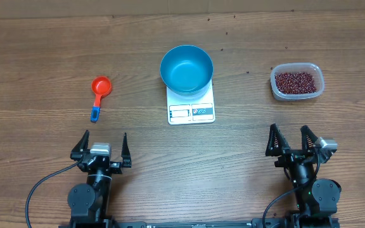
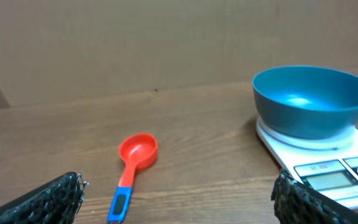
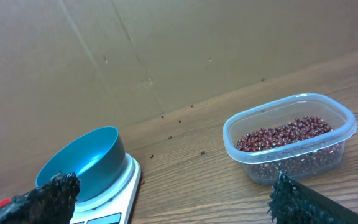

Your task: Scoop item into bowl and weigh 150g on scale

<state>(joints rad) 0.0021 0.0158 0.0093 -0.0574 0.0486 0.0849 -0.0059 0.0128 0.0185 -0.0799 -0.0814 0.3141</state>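
Bowl (image 1: pixel 186 68) — light blue, empty, upright on the scale (image 1: pixel 191 113) at mid-table. The display edge is left uncovered and faces the arms, presumably so the reading shows during filling.

Beans (image 1: pixel 294 82) — dark red-brown, heaped in a clear plastic tub (image 1: pixel 273 87) well to the right of the scale. None are in the bowl. A few dark specks, probably strays, dot the table (image 1: pixel 43 57) behind.

Scoop (image 1: pixel 99 93): red cup, blue handle, lying flat well left of the scale. The handle points toward the near edge, likely laid so for an easy pick-up.

Left gripper (image 1: pixel 105 135): jaws spread wide, holding nothing, parked in front of the scoop.

Right gripper (image 1: pixel 289 128): jaws likewise released and empty, parked in front of the tub.

Status: no scooping done yet. Stock and tool sit on opposite sides, one before each arm, so the scoop must probably cross to the tub.
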